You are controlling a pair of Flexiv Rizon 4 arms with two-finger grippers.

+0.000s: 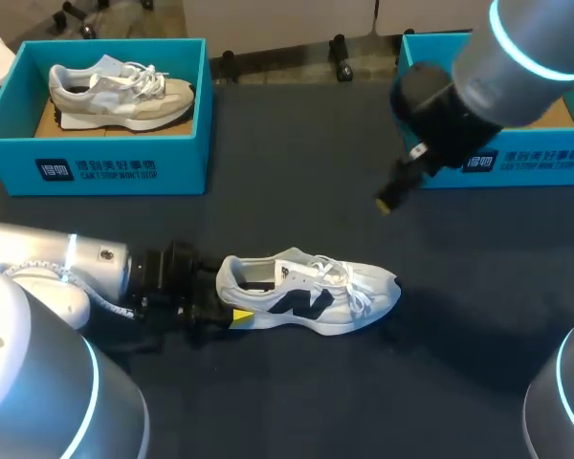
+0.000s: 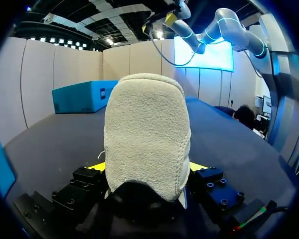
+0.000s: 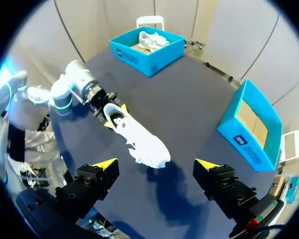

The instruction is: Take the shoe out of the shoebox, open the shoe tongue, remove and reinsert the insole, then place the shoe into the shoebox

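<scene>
A white shoe (image 1: pixel 306 292) with a dark side logo lies on its sole on the dark table, toe pointing right. My left gripper (image 1: pixel 228 299) comes in low from the left and is shut on the shoe's heel. In the left wrist view the fuzzy heel (image 2: pixel 147 134) fills the gap between the yellow fingertips (image 2: pixel 97 167). My right gripper (image 1: pixel 390 199) hangs high above the table, open and holding nothing. In its wrist view the shoe (image 3: pixel 137 137) lies far below the right gripper (image 3: pixel 155 167).
A blue shoebox (image 1: pixel 96 167) at the back left holds a second, beige-grey shoe (image 1: pixel 120 94). Another blue shoebox (image 1: pixel 536 163) stands at the back right, partly hidden by my right arm; the right wrist view shows this box (image 3: pixel 251 124) with only its cardboard floor.
</scene>
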